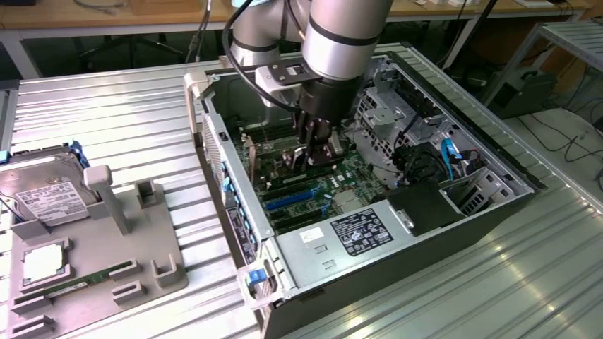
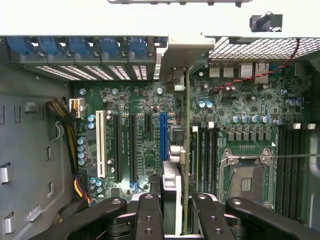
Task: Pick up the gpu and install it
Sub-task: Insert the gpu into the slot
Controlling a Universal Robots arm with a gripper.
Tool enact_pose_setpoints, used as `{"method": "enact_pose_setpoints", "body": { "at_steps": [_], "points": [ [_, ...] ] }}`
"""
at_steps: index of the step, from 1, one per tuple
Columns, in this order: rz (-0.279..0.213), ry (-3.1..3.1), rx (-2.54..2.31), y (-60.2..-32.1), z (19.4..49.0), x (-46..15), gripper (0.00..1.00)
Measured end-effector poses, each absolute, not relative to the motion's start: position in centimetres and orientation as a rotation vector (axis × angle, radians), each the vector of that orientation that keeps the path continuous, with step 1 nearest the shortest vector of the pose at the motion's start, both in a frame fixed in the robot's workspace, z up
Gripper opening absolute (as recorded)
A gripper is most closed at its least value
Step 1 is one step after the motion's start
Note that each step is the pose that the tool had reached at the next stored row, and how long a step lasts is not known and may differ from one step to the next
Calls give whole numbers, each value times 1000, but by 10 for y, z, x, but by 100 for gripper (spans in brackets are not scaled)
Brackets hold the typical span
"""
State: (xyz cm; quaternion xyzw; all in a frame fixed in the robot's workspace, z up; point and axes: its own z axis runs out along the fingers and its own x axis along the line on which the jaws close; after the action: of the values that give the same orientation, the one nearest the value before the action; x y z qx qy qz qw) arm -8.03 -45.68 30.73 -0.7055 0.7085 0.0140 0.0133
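The gpu (image 1: 275, 164) is a dark card with a silvery end bracket (image 1: 250, 150). It stands on edge inside the open computer case (image 1: 424, 268), above the motherboard's expansion slots. My gripper (image 1: 315, 157) reaches down into the case and is shut on the card's far end. In the wrist view the gpu (image 2: 186, 125) appears edge-on as a thin line running from my gripper (image 2: 174, 212) to the case's rear wall, beside the blue slot (image 2: 163, 140). Its bracket end meets the rear slot opening (image 2: 182, 55). Whether the card sits fully in its slot is hidden.
On the exterior view's left, a grey fixture (image 1: 141, 240) carries a hard drive (image 1: 42, 192), a processor (image 1: 44, 263) and a green memory stick (image 1: 80, 284). Inside the case are the power supply (image 1: 363, 229), drive cages (image 1: 471, 191), cables (image 2: 67, 130) and the processor socket (image 2: 247, 182).
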Motion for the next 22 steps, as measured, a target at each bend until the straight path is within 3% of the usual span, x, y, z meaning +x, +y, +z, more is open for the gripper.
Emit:
{"method": "enact_pose_setpoints", "body": {
  "at_steps": [22],
  "points": [
    [44,2208,-2198,-461,280,-84,28]
  ]
}}
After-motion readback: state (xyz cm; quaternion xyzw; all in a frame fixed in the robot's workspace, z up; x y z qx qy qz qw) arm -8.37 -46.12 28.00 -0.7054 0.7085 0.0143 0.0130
